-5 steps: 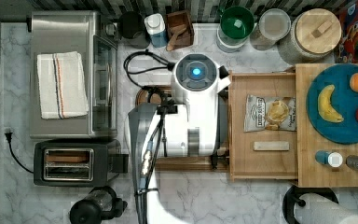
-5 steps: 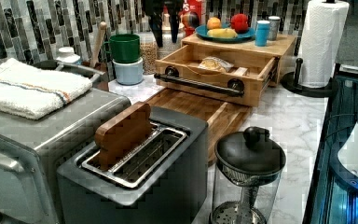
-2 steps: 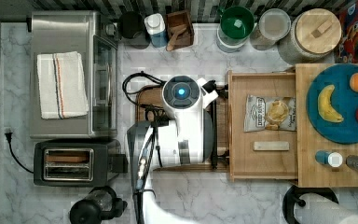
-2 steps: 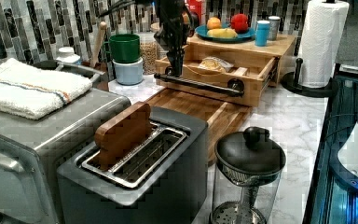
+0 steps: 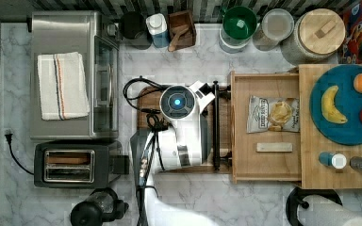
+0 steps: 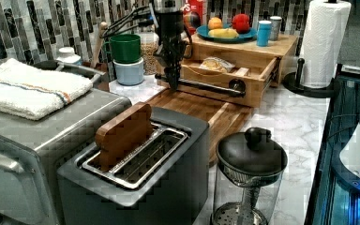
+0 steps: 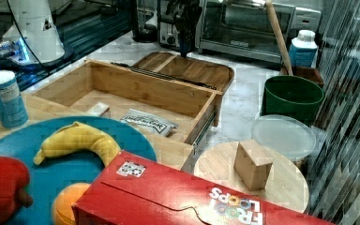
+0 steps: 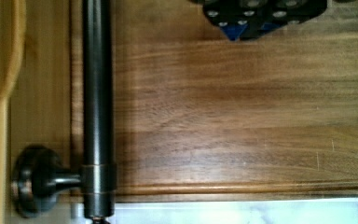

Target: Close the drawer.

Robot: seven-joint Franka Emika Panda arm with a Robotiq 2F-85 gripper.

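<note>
The drawer (image 5: pixel 245 160) is a shallow light-wood box that stands pulled out from under the wooden top in the top view. Its black bar handle (image 5: pixel 215 123) runs along the edge facing the arm. A snack bag (image 5: pixel 273 114) and a small block (image 5: pixel 274 147) lie inside it. My gripper (image 6: pixel 172 83) points straight down, shut on nothing, just beside the handle (image 6: pixel 206 86) on the cutting-board side and low over the board. In the wrist view the handle (image 8: pixel 95 107) runs alongside the gripper (image 8: pixel 237 33), with a gap of board between them. The drawer (image 7: pixel 122 89) is open in the right view too.
The brown cutting board (image 5: pixel 146 117) lies under the arm. A toaster oven (image 5: pixel 70 75) and a toaster (image 5: pixel 70 165) stand at the top view's left. Jars and a green cup (image 5: pixel 239 23) line the back. The blue fruit plate (image 5: pixel 344 113) sits on the wooden top.
The arm moved down over the cutting board. In the left view it came down beside the handle.
</note>
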